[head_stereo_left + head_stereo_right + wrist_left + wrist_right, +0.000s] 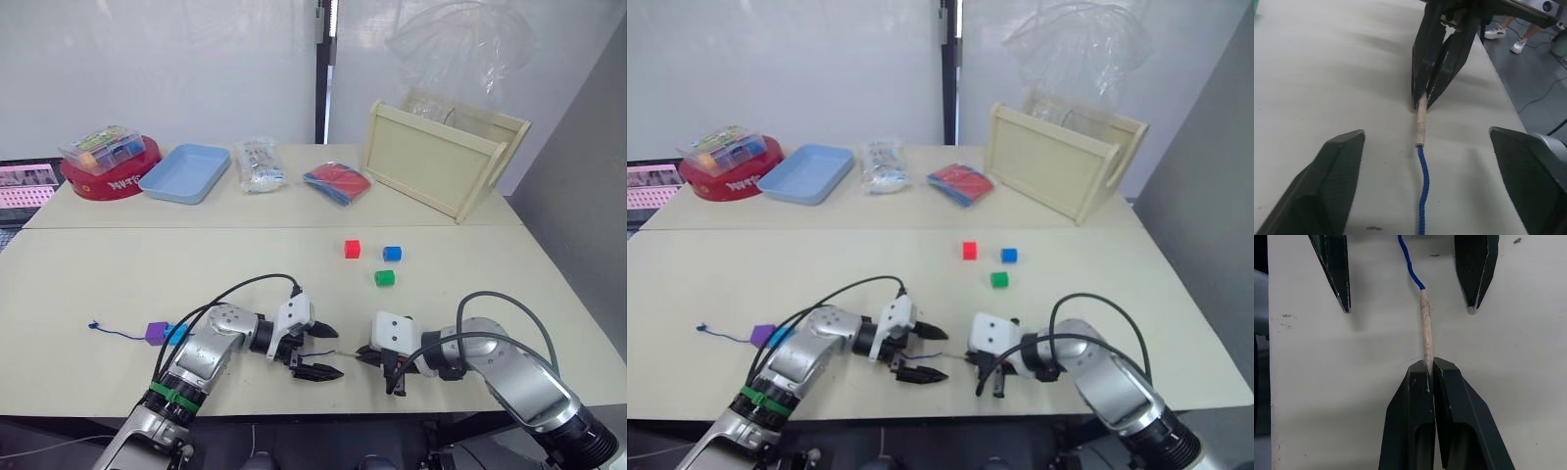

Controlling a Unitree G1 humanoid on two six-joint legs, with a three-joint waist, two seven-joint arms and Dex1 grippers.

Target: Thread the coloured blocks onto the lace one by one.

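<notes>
The lace point(1422, 188) is a dark blue cord with a stiff pale tip point(1425, 325), lying along the table's front. My right gripper point(1430, 363) is shut on the end of that tip. My left gripper point(321, 352) stands open, one finger point(1327, 191) on each side of the cord just behind the tip, not touching it. Further back along the lace sit a purple block point(155, 333) and a cyan block point(177, 334), with the knotted end point(93, 326) beyond them; my left arm hides the stretch between. Loose on the table lie a red block point(352, 249), a blue block point(392, 254) and a green block point(384, 278).
Along the back stand a red tray with a clear box of pieces point(106, 149), a light blue tray point(184, 172), a plastic bag point(259, 164), a red-and-blue packet point(336, 182) and a wooden crate point(441, 157). The table's front edge runs just below both grippers.
</notes>
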